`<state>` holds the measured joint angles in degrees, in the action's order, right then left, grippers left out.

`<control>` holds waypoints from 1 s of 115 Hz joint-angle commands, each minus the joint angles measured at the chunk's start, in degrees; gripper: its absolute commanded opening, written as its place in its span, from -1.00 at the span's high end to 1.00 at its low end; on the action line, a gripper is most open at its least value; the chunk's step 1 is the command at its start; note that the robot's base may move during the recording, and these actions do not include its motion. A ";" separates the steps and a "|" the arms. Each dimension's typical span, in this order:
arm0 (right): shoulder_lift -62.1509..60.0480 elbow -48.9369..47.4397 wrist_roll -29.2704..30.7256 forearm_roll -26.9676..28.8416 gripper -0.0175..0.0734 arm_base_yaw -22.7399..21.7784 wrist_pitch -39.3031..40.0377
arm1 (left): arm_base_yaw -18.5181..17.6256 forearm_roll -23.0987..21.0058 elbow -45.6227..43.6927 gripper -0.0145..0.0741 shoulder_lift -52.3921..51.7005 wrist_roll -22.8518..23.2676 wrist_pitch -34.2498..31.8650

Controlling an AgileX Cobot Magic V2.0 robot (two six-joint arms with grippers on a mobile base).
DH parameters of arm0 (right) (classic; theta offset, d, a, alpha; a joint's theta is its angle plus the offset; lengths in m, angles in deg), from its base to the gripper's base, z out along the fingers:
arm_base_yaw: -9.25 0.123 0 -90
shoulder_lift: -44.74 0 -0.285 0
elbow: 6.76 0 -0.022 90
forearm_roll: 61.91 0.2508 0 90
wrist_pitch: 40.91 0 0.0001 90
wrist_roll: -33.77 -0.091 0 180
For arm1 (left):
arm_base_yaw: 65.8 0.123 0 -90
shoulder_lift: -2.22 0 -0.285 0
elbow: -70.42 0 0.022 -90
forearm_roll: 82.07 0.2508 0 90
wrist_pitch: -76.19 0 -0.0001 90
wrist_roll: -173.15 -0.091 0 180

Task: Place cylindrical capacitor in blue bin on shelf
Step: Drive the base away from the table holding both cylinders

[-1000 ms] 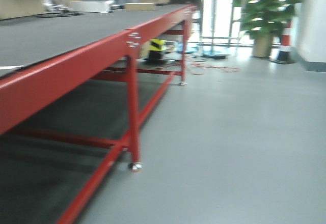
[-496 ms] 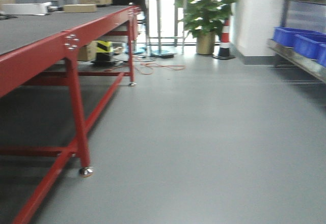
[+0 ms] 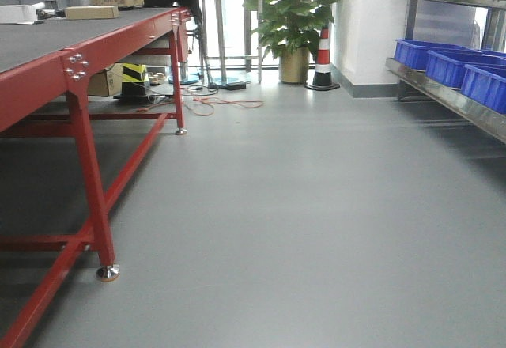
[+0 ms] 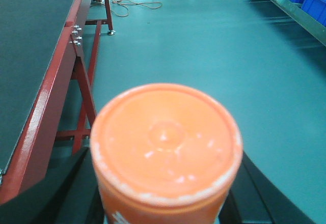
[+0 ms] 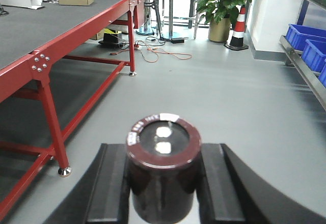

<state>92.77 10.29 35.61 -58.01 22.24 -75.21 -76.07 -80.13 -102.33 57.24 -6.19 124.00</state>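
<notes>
Front view first: along the left edge runs the long red steel-framed table (image 3: 49, 87) with its dark grey carpeted top, and flat cardboard boxes (image 3: 91, 12) sit at its far end in the upper left. Moving across, a loose orange cable (image 3: 225, 104) lies on the grey floor (image 3: 300, 206). Next comes a leafy green potted plant (image 3: 294, 12) at top centre, and just right of it a red-and-white striped traffic cone (image 3: 322, 55). At the right edge is the shiny stainless steel shelf (image 3: 447, 96), with a row of blue plastic bins (image 3: 431, 54) on its lower tier. Over to the left wrist view: the left gripper (image 4: 164, 206) fills the bottom of the frame. Its black fingers (image 4: 252, 198) sit either side of an upright orange cylindrical canister (image 4: 165, 145), jaws closed on it, round lid to the camera. And the right wrist view: the right gripper (image 5: 163, 193) has its black pads (image 5: 109, 183) clamped on the dark brown cylindrical capacitor (image 5: 163, 158). It stands upright at bottom centre, two pale terminals on top, above the floor and well apart from the blue plastic bins at the right edge.
</notes>
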 commanded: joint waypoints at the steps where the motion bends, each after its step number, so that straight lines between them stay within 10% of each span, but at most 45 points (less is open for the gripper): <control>1: -0.17 -0.40 0.10 -0.28 0.95 0.13 1.69 | -0.40 -0.22 -0.23 0.92 -0.31 -0.04 -0.77; 115: -0.17 -0.40 0.10 -0.28 0.95 0.13 1.80 | -0.40 -0.11 -0.23 0.92 -0.31 -0.04 -0.76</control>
<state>92.77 10.29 35.48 -58.01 22.24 -75.21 -76.07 -80.13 -102.33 57.24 -6.19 124.00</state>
